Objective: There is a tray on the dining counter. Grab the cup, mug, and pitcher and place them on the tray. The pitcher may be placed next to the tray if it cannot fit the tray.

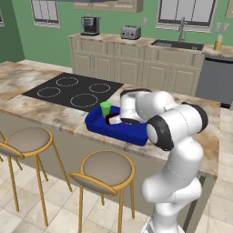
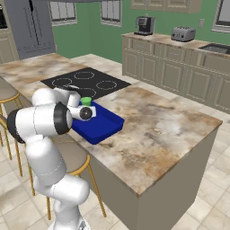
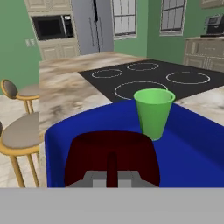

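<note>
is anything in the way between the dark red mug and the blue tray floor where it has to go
Nothing visible does. The squat dark red mug, with the jaws shut on its handle, is already within the bright blue tray's rim, beside the green cup.

tray [image 3: 192, 148]: bright blue, shallow, on dining counter [image 1: 41, 109] beside cooktop
cup [image 3: 154, 113]: green, upright in tray
mug [image 3: 111, 153]: dark red, in tray
</note>
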Controlling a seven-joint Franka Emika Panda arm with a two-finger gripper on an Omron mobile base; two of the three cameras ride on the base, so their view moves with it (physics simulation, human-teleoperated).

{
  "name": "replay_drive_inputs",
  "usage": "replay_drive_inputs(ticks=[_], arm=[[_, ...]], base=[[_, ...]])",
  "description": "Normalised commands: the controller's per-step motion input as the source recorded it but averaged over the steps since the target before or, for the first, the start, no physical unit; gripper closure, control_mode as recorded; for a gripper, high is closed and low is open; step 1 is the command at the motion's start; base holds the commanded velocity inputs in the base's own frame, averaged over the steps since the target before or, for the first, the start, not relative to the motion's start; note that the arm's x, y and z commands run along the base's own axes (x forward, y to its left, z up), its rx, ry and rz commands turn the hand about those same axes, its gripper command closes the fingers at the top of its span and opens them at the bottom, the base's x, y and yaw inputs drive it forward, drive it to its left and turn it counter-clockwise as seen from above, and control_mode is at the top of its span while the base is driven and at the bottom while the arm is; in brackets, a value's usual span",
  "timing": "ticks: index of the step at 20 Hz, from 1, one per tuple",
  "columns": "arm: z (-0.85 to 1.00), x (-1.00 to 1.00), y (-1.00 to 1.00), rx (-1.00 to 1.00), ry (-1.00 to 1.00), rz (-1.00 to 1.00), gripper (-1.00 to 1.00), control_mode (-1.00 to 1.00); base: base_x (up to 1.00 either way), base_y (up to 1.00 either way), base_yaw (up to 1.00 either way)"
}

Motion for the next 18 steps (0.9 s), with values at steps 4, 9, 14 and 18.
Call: replay_drive_inputs(ticks=[4, 9, 14, 18], arm=[[-0.18, 0.17, 0.00, 0.00, 0.00, 0.00, 1.00, -1.00], [-0.26, 0.00, 0.00, 0.00, 0.00, 0.00, 1.00, -1.00], [-0.25, 0.04, 0.00, 0.00, 0.00, 0.00, 1.00, -1.00], [-0.19, 0.14, 0.00, 0.00, 0.00, 0.00, 1.00, -1.00]], base=[[0.00, 0.00, 0.00], [0.00, 0.00, 0.00], [0.00, 0.00, 0.00], [0.00, 0.00, 0.00]])
